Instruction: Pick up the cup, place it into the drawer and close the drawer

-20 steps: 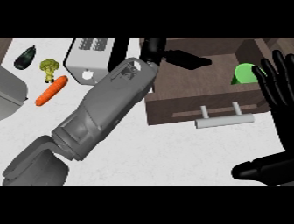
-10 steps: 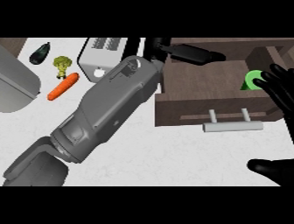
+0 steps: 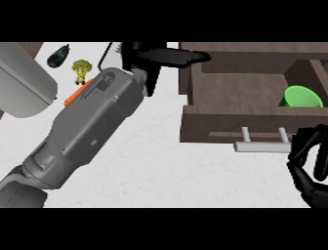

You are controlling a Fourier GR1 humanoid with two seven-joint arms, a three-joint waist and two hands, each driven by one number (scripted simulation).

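Dark brown matt wood drawer [image 3: 232,122] with pale smooth metal handle [image 3: 262,146]; glossy green plastic-looking cup [image 3: 302,97] inside; white, faintly speckled matt counter [image 3: 159,171]; smooth grey forearm casing [image 3: 88,127]; black slightly shiny hands [image 3: 318,166].

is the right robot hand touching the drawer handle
Cannot tell. In the head view the right robot hand overlaps the right end of the drawer handle, its fingers curled beside it, but neither contact nor a gap shows plainly.
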